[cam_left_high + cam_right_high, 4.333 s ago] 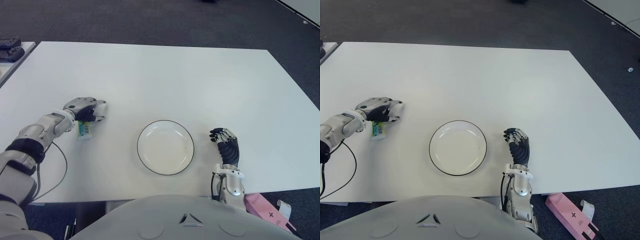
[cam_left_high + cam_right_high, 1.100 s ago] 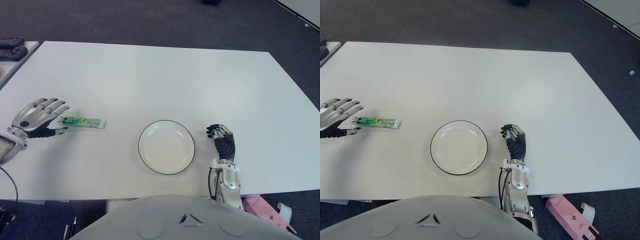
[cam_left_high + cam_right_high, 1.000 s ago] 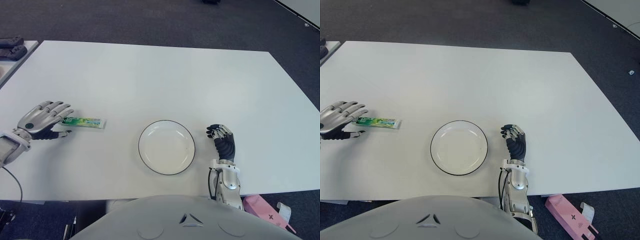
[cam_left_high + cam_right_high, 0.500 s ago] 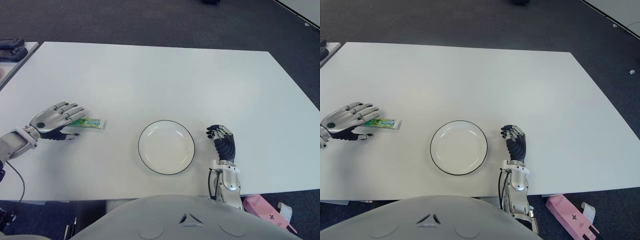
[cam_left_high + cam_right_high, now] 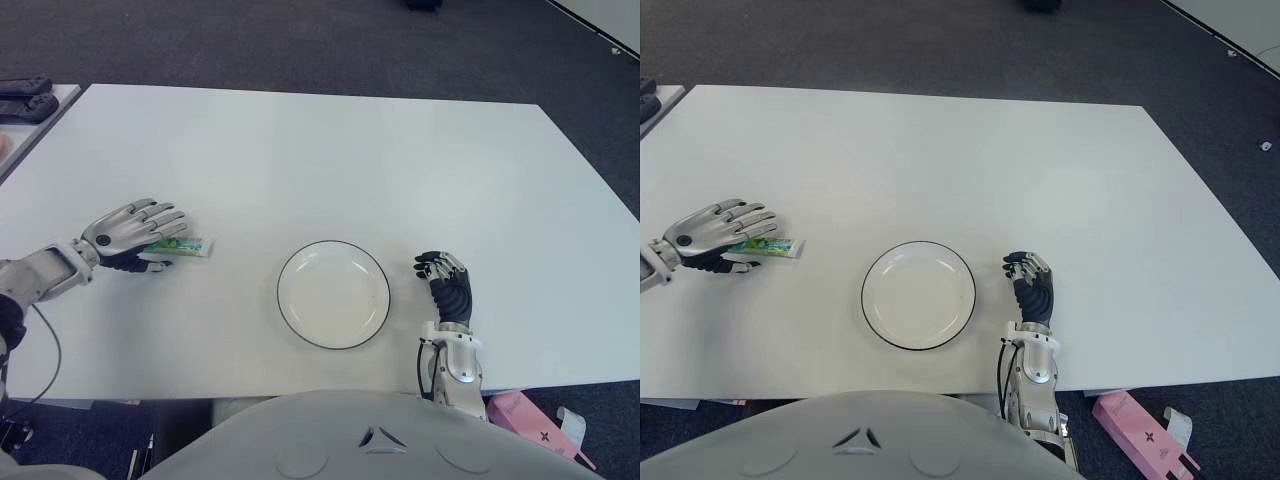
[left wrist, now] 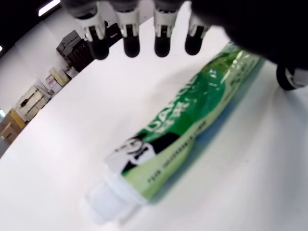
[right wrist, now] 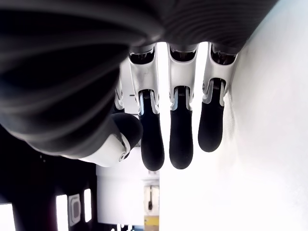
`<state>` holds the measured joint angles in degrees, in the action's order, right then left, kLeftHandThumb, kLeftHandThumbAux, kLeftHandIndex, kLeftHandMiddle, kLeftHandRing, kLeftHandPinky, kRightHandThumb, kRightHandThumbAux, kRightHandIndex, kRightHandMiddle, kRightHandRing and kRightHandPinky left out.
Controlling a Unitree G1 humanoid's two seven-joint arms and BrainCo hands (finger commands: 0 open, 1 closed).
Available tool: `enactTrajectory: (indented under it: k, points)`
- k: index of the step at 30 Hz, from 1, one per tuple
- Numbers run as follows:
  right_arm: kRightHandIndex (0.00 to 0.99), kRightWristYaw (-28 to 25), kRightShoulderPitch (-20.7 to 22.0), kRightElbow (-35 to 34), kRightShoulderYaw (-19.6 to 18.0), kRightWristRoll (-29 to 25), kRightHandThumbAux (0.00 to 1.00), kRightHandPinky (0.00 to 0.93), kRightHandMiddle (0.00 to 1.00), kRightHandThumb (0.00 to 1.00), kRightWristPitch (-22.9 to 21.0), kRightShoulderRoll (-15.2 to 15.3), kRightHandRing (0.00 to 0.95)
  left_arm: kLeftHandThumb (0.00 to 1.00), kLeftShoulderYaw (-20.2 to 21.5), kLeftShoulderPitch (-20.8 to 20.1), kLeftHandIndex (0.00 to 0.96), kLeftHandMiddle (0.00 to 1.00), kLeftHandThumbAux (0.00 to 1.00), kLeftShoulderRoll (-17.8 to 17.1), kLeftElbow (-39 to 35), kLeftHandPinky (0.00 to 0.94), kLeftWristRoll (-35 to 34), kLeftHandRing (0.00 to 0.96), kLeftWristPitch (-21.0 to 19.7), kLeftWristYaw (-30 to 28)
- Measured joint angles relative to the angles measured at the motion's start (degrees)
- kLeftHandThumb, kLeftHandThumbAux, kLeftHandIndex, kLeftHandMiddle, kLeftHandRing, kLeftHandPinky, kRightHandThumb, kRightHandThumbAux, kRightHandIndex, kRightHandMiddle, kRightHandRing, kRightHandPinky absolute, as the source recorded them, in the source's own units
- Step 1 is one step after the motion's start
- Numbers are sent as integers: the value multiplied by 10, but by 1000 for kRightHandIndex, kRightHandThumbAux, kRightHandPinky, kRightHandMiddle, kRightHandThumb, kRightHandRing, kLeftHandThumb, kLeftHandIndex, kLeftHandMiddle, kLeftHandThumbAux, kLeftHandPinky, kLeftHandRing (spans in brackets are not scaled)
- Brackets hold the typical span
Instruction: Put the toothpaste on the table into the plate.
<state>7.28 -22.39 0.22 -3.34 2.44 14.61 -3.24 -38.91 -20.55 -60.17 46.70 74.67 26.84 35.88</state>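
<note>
Your left hand [image 5: 130, 228] sits at the left middle of the left eye view, palm down, with its fingers spread out over the capped half of the toothpaste tube [image 5: 186, 246]. The fingers hold nothing: in the left wrist view the four fingertips [image 6: 129, 37] hang in a row above the tube [image 6: 192, 120], clear of it, and the tube lies flat on the white tabletop [image 5: 320, 150] with its white cap [image 6: 103, 204] at the lower left of that picture. In the eye view only the tube's flat end sticks out past the fingers toward the plate.

The green toothpaste tube lies well apart from the white plate [image 5: 292, 325] with its dark rim, which sits at the lower centre of the frame, to the right of the tube. The tube is on the tabletop, not in the plate.

Your right hand [image 5: 448, 285] shows just right of the plate, at the lower right of the frame near the tabletop's front edge. Its fingers [image 7: 180, 134] are loosely curled and grasp nothing.
</note>
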Motion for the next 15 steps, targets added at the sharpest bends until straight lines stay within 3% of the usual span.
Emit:
enactTrajectory:
  k: [8,15]
  points:
    - [428,0,-5,-4,-1,-4,729,473,487,711,-1,0,481,292,-33,-43,0,0,199,18,21,26,-1,0,7,-52]
    - [428,0,-9,-7,-3,-5,728,477,489,711,-1,0,484,333,-53,-69,0,0,204,25,40,39,-13,0,36,-74]
